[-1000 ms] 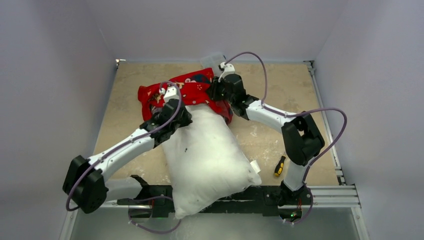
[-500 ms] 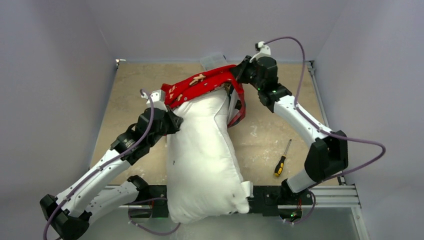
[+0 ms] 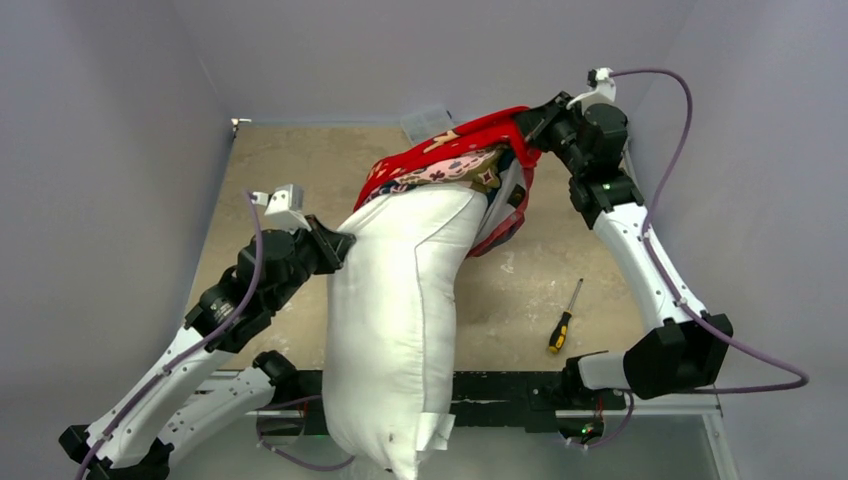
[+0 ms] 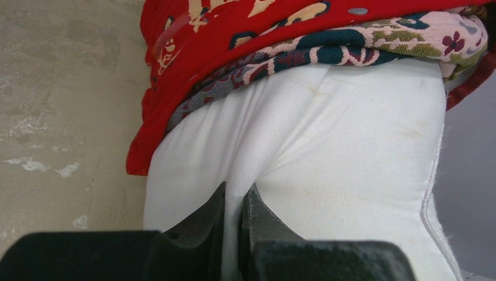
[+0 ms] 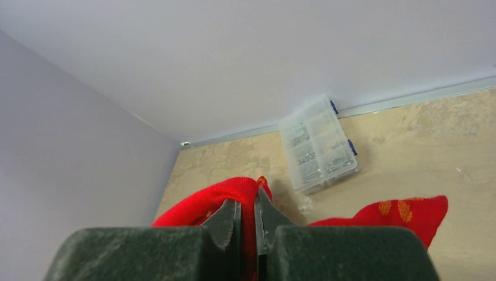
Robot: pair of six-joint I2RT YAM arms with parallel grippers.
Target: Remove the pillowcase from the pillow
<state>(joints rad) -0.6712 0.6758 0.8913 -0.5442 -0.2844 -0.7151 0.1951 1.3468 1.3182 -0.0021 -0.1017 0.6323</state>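
The right gripper (image 3: 528, 128) has climbed to the upper right, pinching the bright red printed fabric pillowcase (image 3: 445, 150). It caps the upper end of the plump white pillow (image 3: 395, 300), which the left gripper (image 3: 338, 240) pinches at centre left.

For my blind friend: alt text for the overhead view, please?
A white pillow is held over a table: the robot's left gripper pinches its side, the right gripper grips the red pillowcase bunched on its far end. A screwdriver lies nearby.
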